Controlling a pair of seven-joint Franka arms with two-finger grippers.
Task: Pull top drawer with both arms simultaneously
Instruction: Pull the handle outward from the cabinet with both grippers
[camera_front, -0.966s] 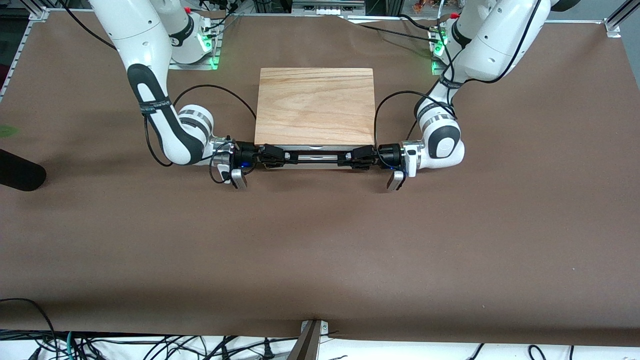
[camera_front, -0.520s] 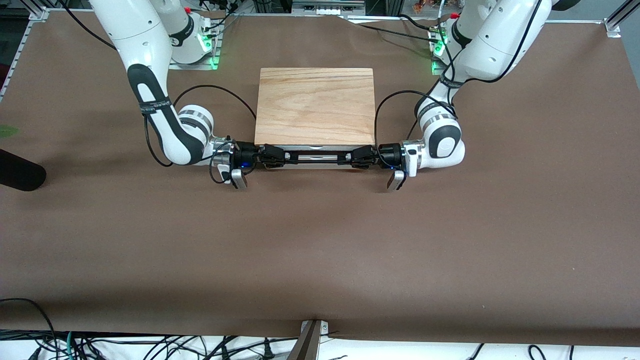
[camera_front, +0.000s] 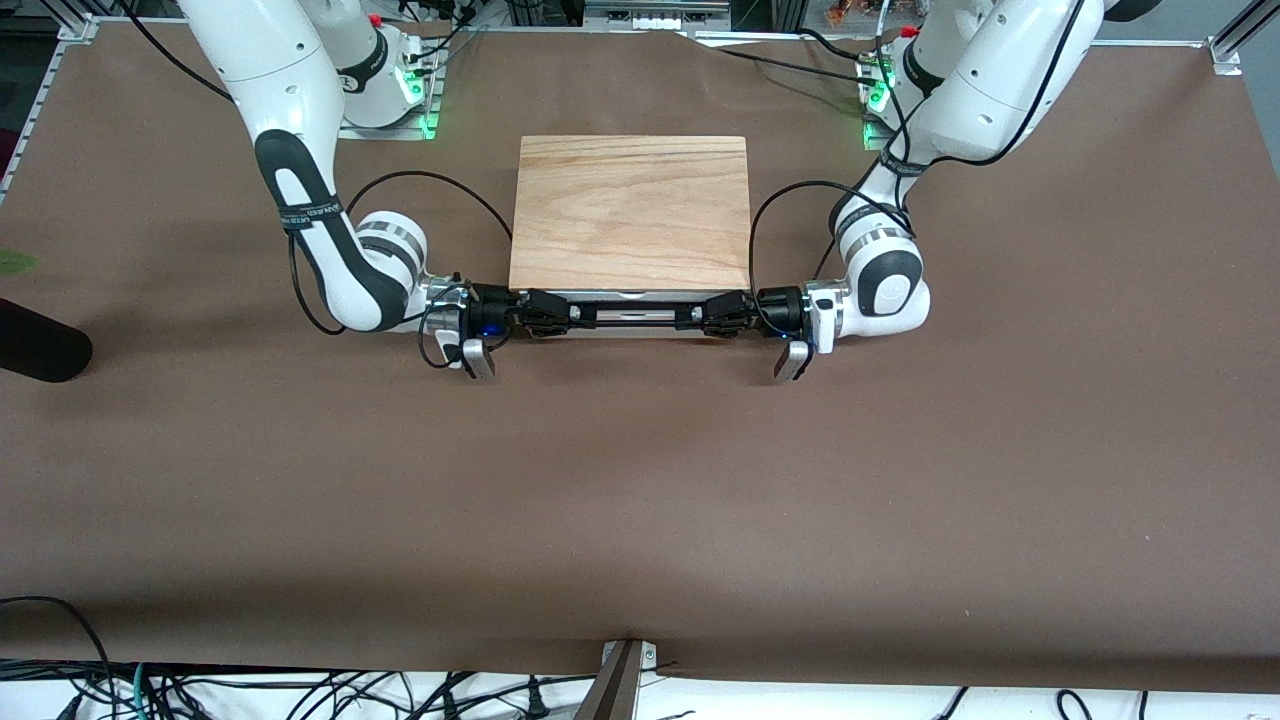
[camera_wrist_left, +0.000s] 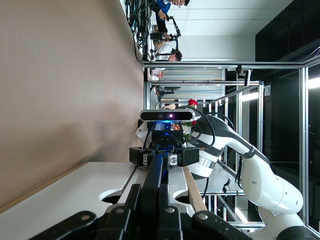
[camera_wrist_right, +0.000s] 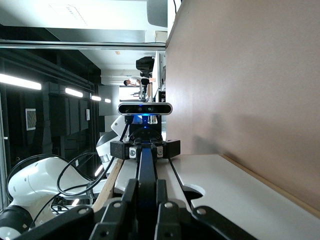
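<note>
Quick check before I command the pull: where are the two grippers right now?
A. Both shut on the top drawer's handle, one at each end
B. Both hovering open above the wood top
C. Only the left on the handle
A: the left gripper and the right gripper are each shut on the black handle of the top drawer, at its two ends.

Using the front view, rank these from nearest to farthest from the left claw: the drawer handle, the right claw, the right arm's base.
1. Handle: the left claw is shut on its end.
2. Right claw: shut on the handle's other end.
3. Right arm's base: at the table's edge farthest from the camera, toward the right arm's end.
</note>
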